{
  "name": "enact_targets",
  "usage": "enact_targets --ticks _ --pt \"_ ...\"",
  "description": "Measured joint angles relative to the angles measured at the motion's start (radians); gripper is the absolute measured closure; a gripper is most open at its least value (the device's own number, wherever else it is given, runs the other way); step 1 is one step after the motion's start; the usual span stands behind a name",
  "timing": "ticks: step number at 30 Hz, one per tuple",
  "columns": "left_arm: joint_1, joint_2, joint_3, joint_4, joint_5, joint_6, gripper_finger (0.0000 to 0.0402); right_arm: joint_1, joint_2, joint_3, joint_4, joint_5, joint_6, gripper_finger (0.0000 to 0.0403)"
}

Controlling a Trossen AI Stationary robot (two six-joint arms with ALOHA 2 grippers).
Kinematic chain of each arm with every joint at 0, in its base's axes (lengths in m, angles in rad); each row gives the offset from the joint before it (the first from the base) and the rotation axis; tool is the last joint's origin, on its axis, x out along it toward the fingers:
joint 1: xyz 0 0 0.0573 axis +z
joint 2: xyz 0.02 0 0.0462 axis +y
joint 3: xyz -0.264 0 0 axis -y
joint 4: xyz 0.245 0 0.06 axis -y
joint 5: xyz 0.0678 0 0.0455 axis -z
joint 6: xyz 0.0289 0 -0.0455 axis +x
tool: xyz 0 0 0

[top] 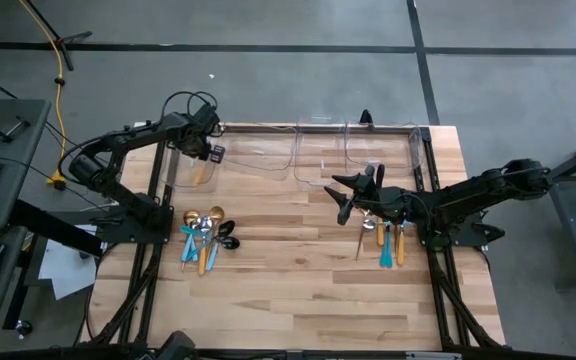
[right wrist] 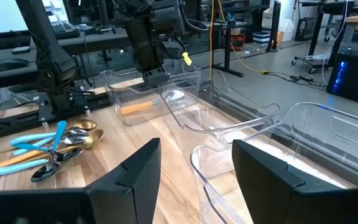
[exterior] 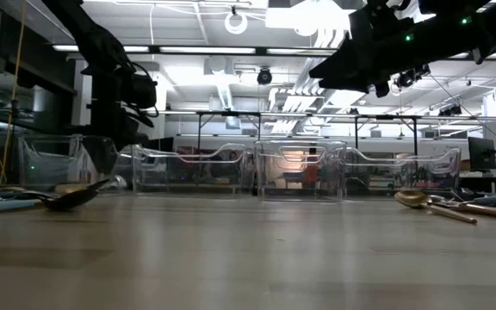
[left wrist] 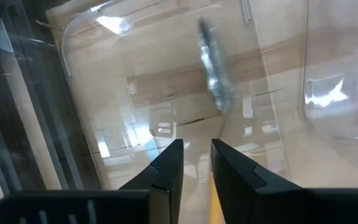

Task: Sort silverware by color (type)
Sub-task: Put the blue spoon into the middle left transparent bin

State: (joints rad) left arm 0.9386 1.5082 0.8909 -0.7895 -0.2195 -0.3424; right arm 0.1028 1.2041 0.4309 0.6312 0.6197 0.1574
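Observation:
An orange-handled piece of silverware (top: 200,172) (right wrist: 135,107) lies in the far-left clear bin (top: 180,165). Its silver head (left wrist: 211,68) shows blurred in the left wrist view. My left gripper (top: 206,155) (left wrist: 196,155) hangs over that bin, pointing down, its fingers a little apart with nothing between them. My right gripper (top: 348,195) (right wrist: 194,168) stands open above the table's middle, holding nothing. One heap of silverware (top: 205,240) (right wrist: 48,149) with gold, blue and orange pieces lies at the left. Another heap (top: 383,240) (exterior: 442,202) lies at the right, under the right arm.
A row of clear plastic bins (top: 318,150) (exterior: 300,168) stands along the table's far edge. Bare wood (top: 288,290) stretches between the two heaps and toward the near edge. The arms' dark frames (top: 138,215) flank the table's sides.

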Motion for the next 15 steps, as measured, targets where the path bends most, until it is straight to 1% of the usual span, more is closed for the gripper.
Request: enact_targets --ticks 6,9,15 --pt "-0.003 -0.011 0.0 -0.002 0.011 0.017 0.03 0.0 0.0 0.0 0.0 0.0 -0.005 0.0219" --pt "-0.003 -0.044 0.004 -0.005 0.045 0.023 0.0291 0.0 0.0 0.0 0.0 0.0 -0.008 0.0219" --pt "-0.004 -0.177 0.08 -0.005 0.119 0.033 0.0285 -0.013 0.0 0.0 0.001 0.0 -0.008 0.0219"
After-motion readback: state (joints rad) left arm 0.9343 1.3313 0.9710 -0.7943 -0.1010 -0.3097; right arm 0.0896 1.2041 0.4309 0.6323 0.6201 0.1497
